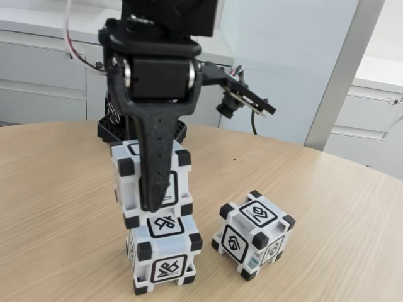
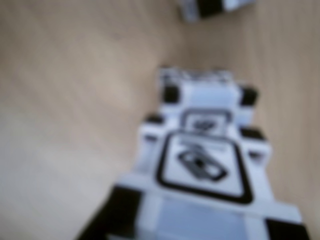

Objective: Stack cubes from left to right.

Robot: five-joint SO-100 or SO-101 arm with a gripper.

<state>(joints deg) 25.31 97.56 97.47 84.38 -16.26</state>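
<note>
Pale wood grain runs across the round surface [image 1: 56,220], with white cabinets and a grey post behind it in the fixed view. Three cubes show there. Two are at the near left: the bottom cube [image 1: 165,258] sits flat on the surface, and the upper cube [image 1: 151,182] is held above it, shifted a little to the left and far side so their edges do not line up. Both are upright with a glyph face toward the camera. The third cube [image 1: 255,234] sits alone on the surface to the right, apart from the other two, turned so one corner points toward the camera. The black arm comes down from above, and the tool [image 1: 153,204] has one long finger [image 1: 156,163] lying down the front face of the upper cube; its other finger is hidden. The blurred wrist view looks down on the two cubes, with the third cube at the top edge, right of centre.
</note>
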